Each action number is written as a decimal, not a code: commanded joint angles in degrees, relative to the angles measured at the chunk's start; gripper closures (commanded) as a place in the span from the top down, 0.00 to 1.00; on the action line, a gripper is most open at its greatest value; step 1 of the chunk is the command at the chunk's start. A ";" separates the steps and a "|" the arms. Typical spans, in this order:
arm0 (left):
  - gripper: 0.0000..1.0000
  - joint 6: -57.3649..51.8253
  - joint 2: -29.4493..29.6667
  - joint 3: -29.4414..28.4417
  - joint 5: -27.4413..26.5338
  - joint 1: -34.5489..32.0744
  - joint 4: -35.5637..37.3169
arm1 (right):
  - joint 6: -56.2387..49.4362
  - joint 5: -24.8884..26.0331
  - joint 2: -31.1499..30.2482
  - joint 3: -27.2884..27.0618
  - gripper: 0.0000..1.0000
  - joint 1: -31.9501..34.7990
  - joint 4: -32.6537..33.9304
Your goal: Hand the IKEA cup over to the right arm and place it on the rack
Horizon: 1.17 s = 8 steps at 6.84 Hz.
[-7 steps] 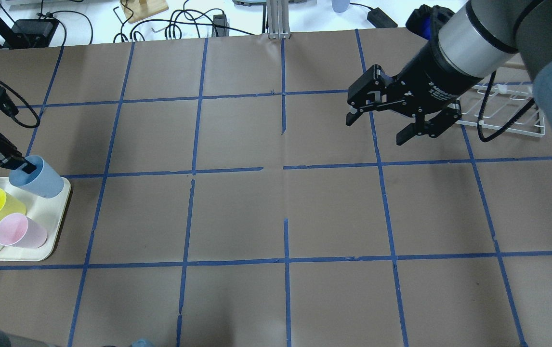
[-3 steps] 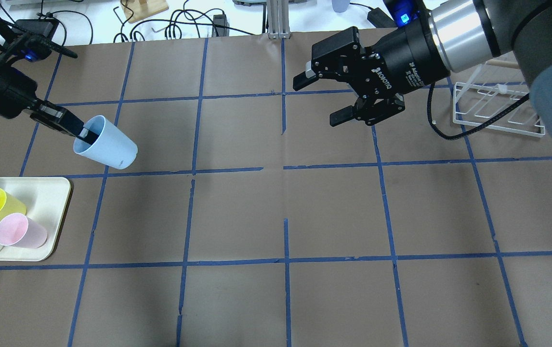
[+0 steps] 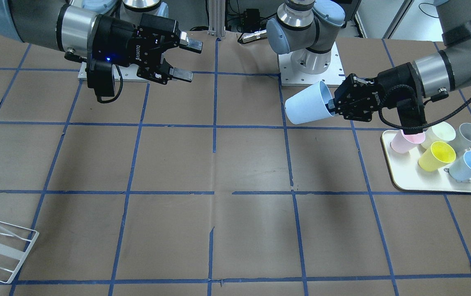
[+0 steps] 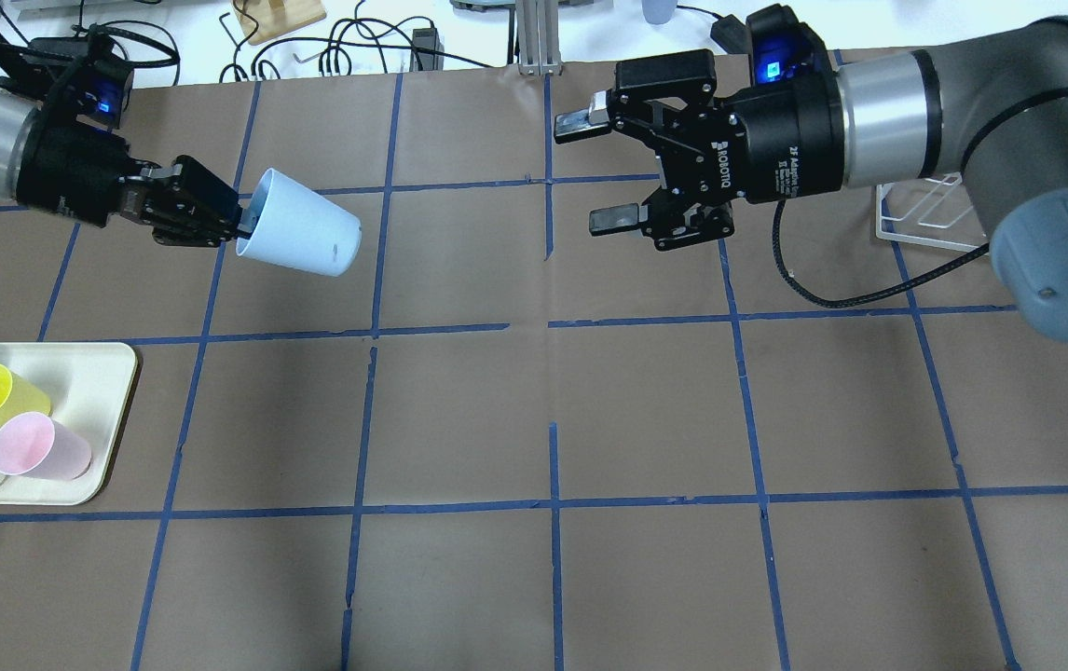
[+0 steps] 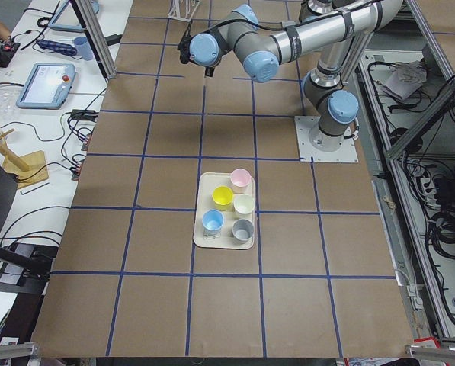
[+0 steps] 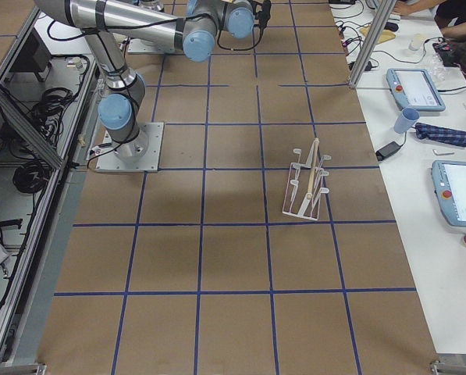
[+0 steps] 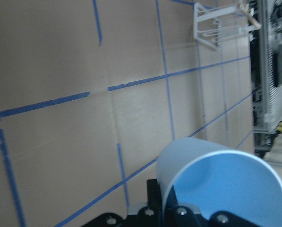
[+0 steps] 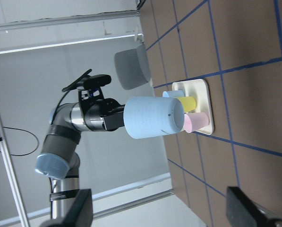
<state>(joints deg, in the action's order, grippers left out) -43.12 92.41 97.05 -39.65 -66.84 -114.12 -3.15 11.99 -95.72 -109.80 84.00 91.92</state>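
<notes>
My left gripper (image 4: 238,224) is shut on the rim of the pale sky-blue IKEA cup (image 4: 301,238) and holds it on its side in the air, base toward the table's middle. In the front view the gripper (image 3: 334,107) and cup (image 3: 307,105) are on the right. The cup's blue inside shows at the lower right of the left wrist view (image 7: 226,184). My right gripper (image 4: 590,171) is open and empty, level with the cup and facing it across a gap; it also shows in the front view (image 3: 188,61). The white wire rack (image 4: 925,210) stands behind the right arm, partly hidden; it shows whole in the right side view (image 6: 307,187).
A cream tray (image 4: 87,373) at the left edge holds several cups, among them a yellow cup (image 3: 437,156), a pink cup (image 3: 404,142) and a grey cup (image 3: 467,135). Brown paper with a blue tape grid covers the table. Cables lie beyond the far edge.
My left gripper lifted the blue cup off the tray and carried it right and toward the far side. My right gripper swung left, away from the rack, and turned to face the cup.
</notes>
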 commanded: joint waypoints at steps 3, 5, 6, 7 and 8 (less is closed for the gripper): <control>0.00 0.67 -3.81 7.26 26.31 -7.13 -6.21 | -0.45 -12.25 0.10 -7.53 1.00 0.02 4.32; 0.00 0.66 -4.17 8.32 32.08 -10.84 -6.12 | 0.52 -14.17 0.10 -7.36 1.00 0.11 4.49; 0.00 0.66 -3.99 8.59 32.09 -11.72 -6.12 | 0.86 -14.54 0.19 -7.09 1.00 0.11 4.49; 0.00 0.66 -3.99 9.46 32.00 -12.86 -6.03 | 5.04 -14.63 0.10 -6.83 1.00 0.11 4.67; 0.00 0.84 -4.34 9.82 32.09 -14.01 -6.03 | 5.43 -14.63 0.10 -6.91 1.00 0.20 6.06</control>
<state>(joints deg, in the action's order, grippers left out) -42.41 88.31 106.30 -7.68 -79.50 -120.18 0.70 -2.51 -95.61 -116.76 84.14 96.88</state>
